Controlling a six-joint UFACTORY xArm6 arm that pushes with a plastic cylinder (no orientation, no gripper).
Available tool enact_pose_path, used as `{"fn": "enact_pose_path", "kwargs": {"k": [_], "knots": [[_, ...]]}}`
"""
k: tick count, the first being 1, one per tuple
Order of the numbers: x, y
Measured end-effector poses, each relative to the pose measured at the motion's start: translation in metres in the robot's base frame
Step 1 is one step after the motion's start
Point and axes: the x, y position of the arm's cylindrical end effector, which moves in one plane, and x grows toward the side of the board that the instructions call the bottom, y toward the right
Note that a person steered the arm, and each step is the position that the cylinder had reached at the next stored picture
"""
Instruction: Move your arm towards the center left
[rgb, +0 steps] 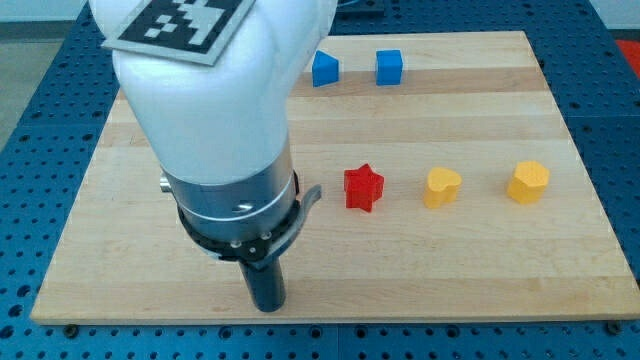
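My arm's white and grey body fills the view's left half and ends in a dark rod. My tip (267, 305) rests on the wooden board (450, 260) near its bottom edge, left of centre. A red star block (363, 187) lies up and to the right of the tip, well apart from it. A yellow heart-like block (441, 187) and a yellow hexagon block (528, 182) lie further right in the same row. Two blue blocks, one (325, 69) just right of the arm and a cube (389, 67), sit near the top edge.
The board lies on a blue perforated table (620, 120). A black-and-white marker tag (180, 25) sits on top of the arm. The arm body hides much of the board's left and centre.
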Motion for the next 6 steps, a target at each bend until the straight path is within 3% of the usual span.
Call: {"fn": "enact_pose_path", "kwargs": {"k": [1,3,5,6], "knots": [[-0.044,-0.006],[-0.084,-0.122],[-0.236,-0.22],[-0.298,-0.235]]}}
